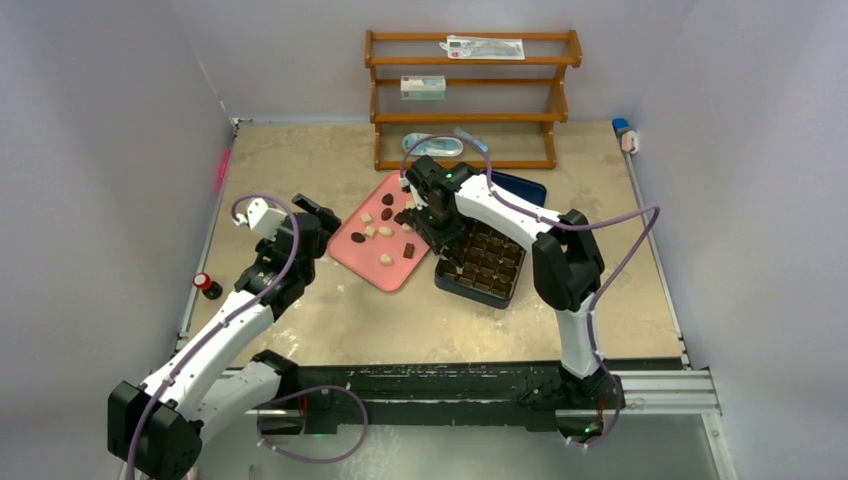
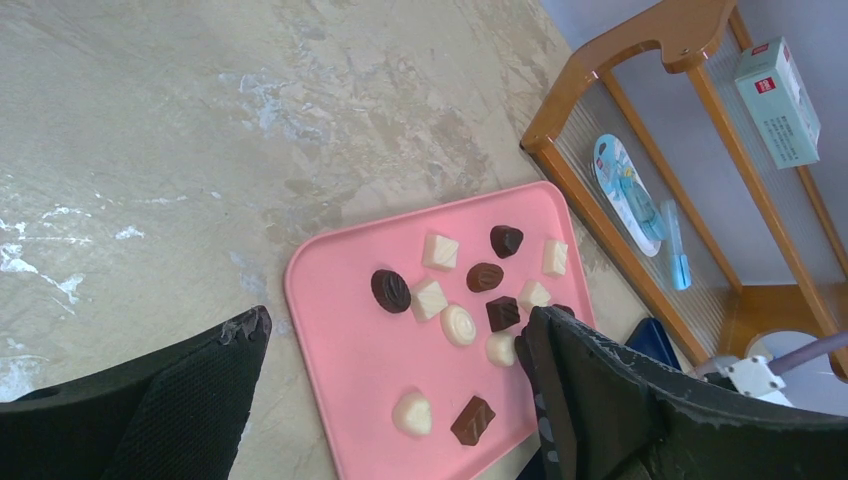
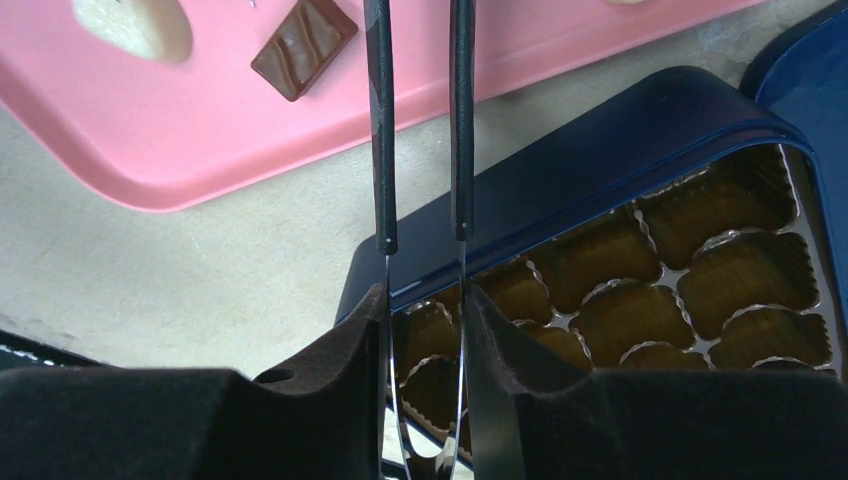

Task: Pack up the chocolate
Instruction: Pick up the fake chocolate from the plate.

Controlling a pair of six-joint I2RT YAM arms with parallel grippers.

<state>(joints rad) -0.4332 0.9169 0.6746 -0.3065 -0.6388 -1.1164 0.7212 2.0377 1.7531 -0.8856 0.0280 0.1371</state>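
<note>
Several chocolates [image 1: 385, 231], dark brown and cream-white, lie loose on the pink tray [image 1: 345, 250]. They also show in the left wrist view [image 2: 458, 324] on the tray [image 2: 340, 380]. The dark gridded box [image 1: 487, 262] stands right of the tray, its cups [image 3: 620, 310] empty where I can see them. My left gripper [image 1: 318, 222] is open and empty, hovering at the tray's left edge [image 2: 395, 325]. My right gripper [image 1: 437, 215] is shut on metal tongs [image 3: 380, 150] above the box's near-left corner [image 3: 425, 300]. The tong arms reach over the tray, apart, with nothing between them.
A wooden rack [image 1: 470, 95] with small packets stands at the back. A blue lid [image 1: 525, 186] lies behind the box. A small red-capped bottle [image 1: 208, 285] sits at the table's left edge. A dark rectangular chocolate [image 3: 303, 47] lies near the tong arms.
</note>
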